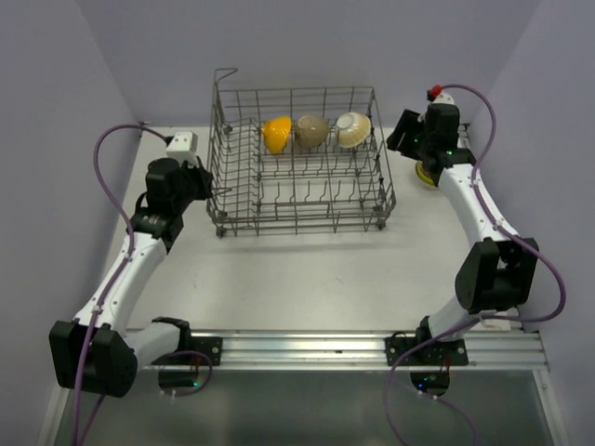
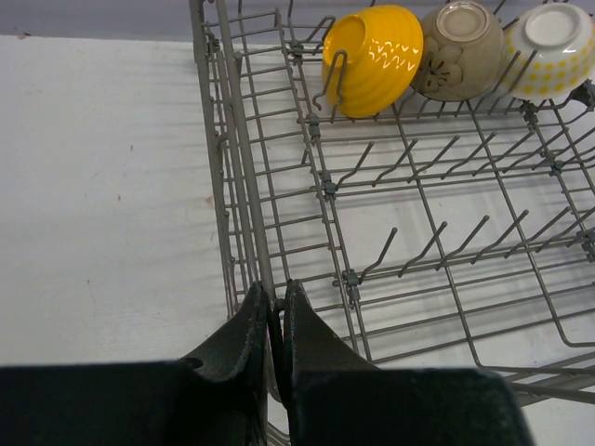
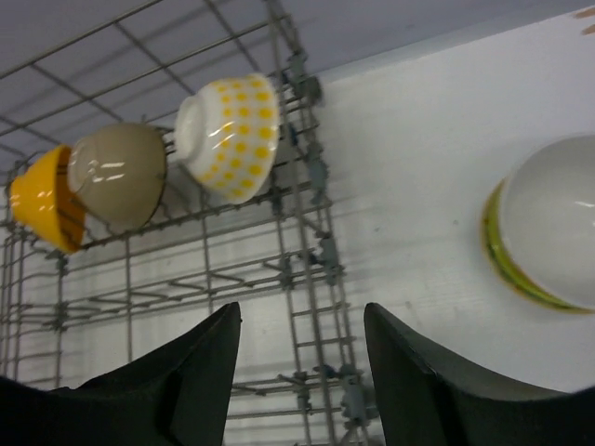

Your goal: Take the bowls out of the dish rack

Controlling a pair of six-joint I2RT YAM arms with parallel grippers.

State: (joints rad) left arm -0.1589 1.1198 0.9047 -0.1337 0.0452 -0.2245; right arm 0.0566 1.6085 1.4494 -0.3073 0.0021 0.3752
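Note:
The grey wire dish rack (image 1: 307, 200) stands at the back middle of the table. Three bowls lean on their sides along its far row: a yellow one (image 1: 276, 133), a beige one (image 1: 311, 130) and a white one with yellow dots (image 1: 353, 129). My left gripper (image 2: 274, 299) is shut on a wire of the rack's left wall (image 2: 232, 186). My right gripper (image 3: 302, 316) hangs open and empty above the rack's right wall (image 3: 311, 186), just right of the dotted bowl (image 3: 231, 125). The beige bowl (image 3: 116, 172) and yellow bowl (image 3: 37, 200) lie further left.
A white bowl with a green-yellow rim (image 3: 553, 223) rests right side up on the table right of the rack, partly behind my right arm (image 1: 465, 190). A small white box (image 1: 181, 142) is mounted on my left wrist.

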